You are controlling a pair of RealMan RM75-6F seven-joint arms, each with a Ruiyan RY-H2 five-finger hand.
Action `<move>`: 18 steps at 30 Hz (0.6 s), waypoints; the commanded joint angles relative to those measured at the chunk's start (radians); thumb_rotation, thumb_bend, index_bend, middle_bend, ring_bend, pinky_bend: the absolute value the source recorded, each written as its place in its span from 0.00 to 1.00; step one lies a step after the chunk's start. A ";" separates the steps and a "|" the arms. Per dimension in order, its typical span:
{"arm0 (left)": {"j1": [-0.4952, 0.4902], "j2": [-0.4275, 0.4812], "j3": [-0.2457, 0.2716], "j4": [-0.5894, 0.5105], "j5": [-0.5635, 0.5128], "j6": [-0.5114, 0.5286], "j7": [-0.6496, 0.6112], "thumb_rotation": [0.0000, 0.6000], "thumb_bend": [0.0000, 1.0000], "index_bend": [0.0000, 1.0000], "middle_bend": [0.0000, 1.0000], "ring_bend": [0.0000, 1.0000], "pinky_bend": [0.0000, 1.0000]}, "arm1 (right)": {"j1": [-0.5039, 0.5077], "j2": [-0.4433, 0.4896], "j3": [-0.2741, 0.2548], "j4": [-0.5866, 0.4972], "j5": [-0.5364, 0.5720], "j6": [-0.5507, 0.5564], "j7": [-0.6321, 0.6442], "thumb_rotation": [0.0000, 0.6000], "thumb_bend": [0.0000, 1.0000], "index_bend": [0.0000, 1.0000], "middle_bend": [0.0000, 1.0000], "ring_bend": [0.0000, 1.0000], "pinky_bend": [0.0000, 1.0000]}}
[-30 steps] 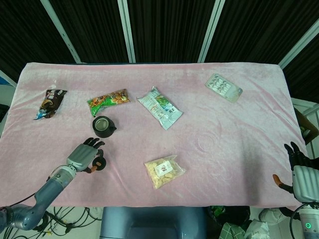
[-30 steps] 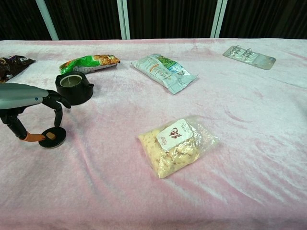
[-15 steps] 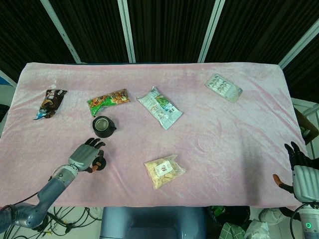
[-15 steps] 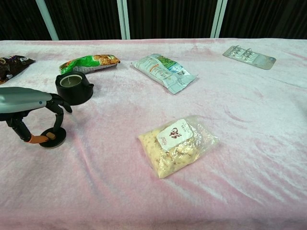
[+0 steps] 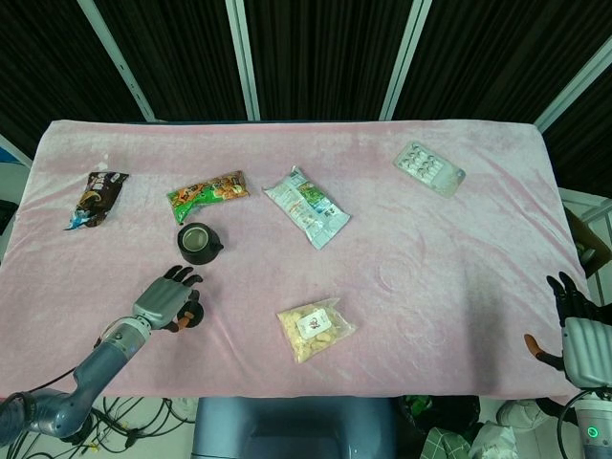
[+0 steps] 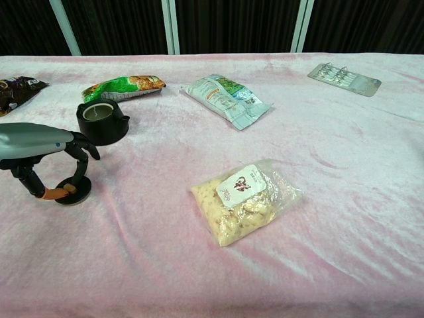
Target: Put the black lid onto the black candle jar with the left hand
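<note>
A: Pickup step here. The left hand (image 6: 46, 156) arches over the black lid (image 6: 71, 193), thumb and a fingertip at the knob in its middle, pinching it while it lies flat on the pink tabletop (image 6: 344, 165).

B: Lifted yet?

A: Doesn't look it; the lid seems to sit on the cloth. The black candle jar (image 6: 102, 121) stands open just beyond the hand, its inside showing.

B: So what's next?

A: I'd say raise the lid level, carry it the short way up to the jar and set it square on the rim. The grip looks thin, so a tilt could drop it.

B: Anything in the way?

A: Nothing between them. The green snack bag (image 6: 123, 86) lies behind the jar, the clear bag of snacks (image 6: 244, 200) well off to the side. The right hand (image 5: 572, 330) waits at the right edge, fingers spread, holding nothing.
</note>
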 commanded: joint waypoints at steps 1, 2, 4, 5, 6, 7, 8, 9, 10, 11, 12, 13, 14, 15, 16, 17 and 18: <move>-0.002 -0.001 0.002 0.003 -0.005 0.006 0.004 1.00 0.35 0.53 0.15 0.00 0.03 | 0.001 -0.001 -0.001 0.000 -0.001 -0.001 -0.002 1.00 0.18 0.00 0.02 0.14 0.19; -0.002 -0.002 0.002 0.004 -0.008 0.007 0.003 1.00 0.35 0.53 0.15 0.00 0.03 | 0.001 -0.001 -0.001 0.000 -0.001 -0.001 -0.002 1.00 0.18 0.00 0.02 0.14 0.19; -0.004 -0.004 0.004 0.007 -0.012 0.006 0.002 1.00 0.36 0.53 0.15 0.00 0.03 | 0.001 -0.001 0.000 -0.001 0.000 -0.001 -0.001 1.00 0.18 0.00 0.03 0.14 0.19; -0.005 -0.005 0.005 0.008 -0.013 0.005 0.003 1.00 0.37 0.54 0.16 0.00 0.03 | 0.001 -0.001 0.000 -0.001 0.000 -0.001 -0.001 1.00 0.18 0.00 0.02 0.14 0.19; -0.005 -0.007 0.006 0.010 -0.013 0.007 0.003 1.00 0.38 0.55 0.16 0.00 0.03 | 0.000 0.000 0.000 -0.001 0.001 -0.001 0.000 1.00 0.18 0.00 0.02 0.14 0.19; -0.005 -0.010 0.007 0.013 -0.012 0.009 0.003 1.00 0.39 0.56 0.16 0.00 0.03 | 0.000 0.000 0.000 -0.001 0.001 0.000 0.001 1.00 0.18 0.00 0.02 0.14 0.19; -0.005 -0.012 0.007 0.015 -0.011 0.010 0.003 1.00 0.41 0.56 0.17 0.00 0.03 | 0.000 0.000 0.001 -0.001 0.001 0.000 0.002 1.00 0.18 0.00 0.02 0.14 0.19; -0.005 -0.014 0.008 0.017 -0.011 0.012 0.002 1.00 0.42 0.57 0.17 0.00 0.03 | 0.000 0.001 0.001 -0.001 0.001 0.000 0.002 1.00 0.18 0.00 0.02 0.14 0.19; -0.005 -0.016 0.007 0.018 -0.011 0.015 0.002 1.00 0.44 0.57 0.17 0.00 0.03 | 0.000 0.001 0.000 -0.001 0.001 0.000 0.003 1.00 0.18 0.00 0.02 0.14 0.19; -0.004 -0.018 0.007 0.020 -0.010 0.019 0.002 1.00 0.45 0.58 0.17 0.00 0.03 | 0.000 0.001 0.000 0.000 0.001 0.000 0.003 1.00 0.18 0.00 0.02 0.14 0.19; -0.004 -0.021 0.007 0.022 -0.008 0.023 0.004 1.00 0.46 0.58 0.18 0.00 0.03 | 0.000 0.001 0.000 0.000 0.001 0.000 0.004 1.00 0.18 0.00 0.02 0.14 0.19; -0.004 -0.023 0.007 0.024 -0.006 0.027 0.007 1.00 0.47 0.58 0.18 0.00 0.03 | 0.000 0.001 0.000 -0.001 0.001 -0.001 0.005 1.00 0.18 0.00 0.02 0.14 0.19; -0.004 -0.024 0.007 0.025 -0.005 0.030 0.008 1.00 0.47 0.59 0.18 0.00 0.03 | 0.000 0.001 0.000 -0.001 0.000 -0.001 0.005 1.00 0.18 0.00 0.02 0.14 0.19; -0.003 -0.026 0.008 0.025 -0.003 0.032 0.009 1.00 0.48 0.60 0.18 0.00 0.03 | 0.000 0.002 0.000 -0.001 0.000 -0.001 0.005 1.00 0.18 0.00 0.02 0.14 0.19; -0.003 -0.028 0.008 0.025 0.001 0.037 0.010 1.00 0.49 0.60 0.18 0.00 0.03 | 0.000 0.002 -0.001 -0.001 -0.001 -0.001 0.004 1.00 0.18 0.00 0.02 0.14 0.19; -0.002 -0.028 0.008 0.024 0.003 0.039 0.011 1.00 0.49 0.60 0.18 0.00 0.03 | 0.000 0.002 -0.001 -0.001 -0.001 -0.001 0.004 1.00 0.18 0.00 0.02 0.14 0.19; -0.001 -0.028 0.007 0.022 0.007 0.046 0.011 1.00 0.49 0.60 0.18 0.00 0.03 | 0.000 0.002 -0.001 -0.001 -0.002 -0.001 0.005 1.00 0.18 0.00 0.02 0.14 0.19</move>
